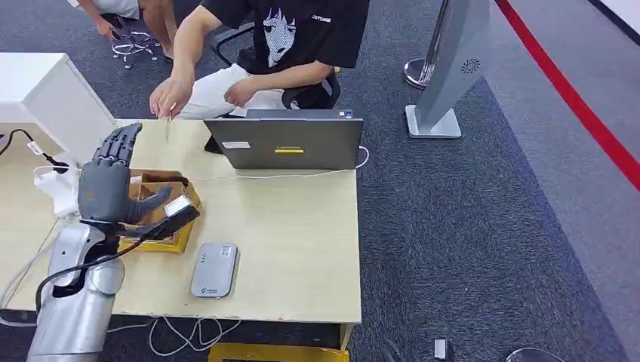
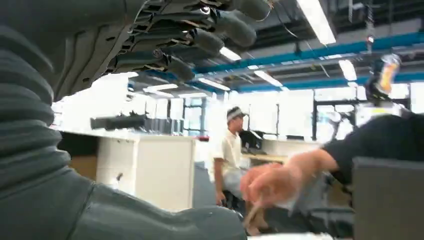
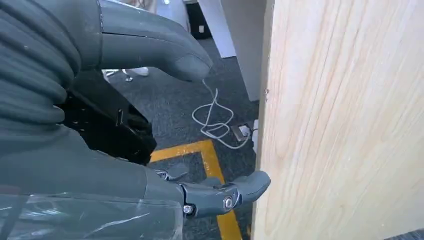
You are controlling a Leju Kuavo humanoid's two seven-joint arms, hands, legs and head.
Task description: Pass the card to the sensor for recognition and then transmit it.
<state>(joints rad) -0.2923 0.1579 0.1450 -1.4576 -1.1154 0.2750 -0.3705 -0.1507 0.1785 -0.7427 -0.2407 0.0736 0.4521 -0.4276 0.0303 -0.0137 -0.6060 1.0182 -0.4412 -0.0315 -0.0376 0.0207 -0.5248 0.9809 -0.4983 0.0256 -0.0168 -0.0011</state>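
Observation:
My left hand [image 1: 109,181] is raised above a cardboard box [image 1: 172,243] at the table's left side, fingers spread upward and palm empty. In the left wrist view the left hand [image 2: 45,150] has nothing between its thumb and fingers. A person's hand [image 1: 170,94] reaches over the far edge of the table and pinches a thin pale card [image 1: 167,128], just beyond my fingertips. The same person's hand [image 2: 272,182] shows blurred in the wrist view. The grey card sensor [image 1: 214,269] lies flat near the table's front edge. My right hand [image 3: 115,170] hangs beside the table's wooden side panel [image 3: 340,125], fingers apart and empty.
An open grey laptop [image 1: 287,143] stands at the table's far edge, a white cable [image 1: 256,176] running in front of it. A black device with a white label [image 1: 177,211] juts from my left wrist over the box. White cables [image 3: 215,122] and yellow floor tape [image 3: 210,155] lie below the table.

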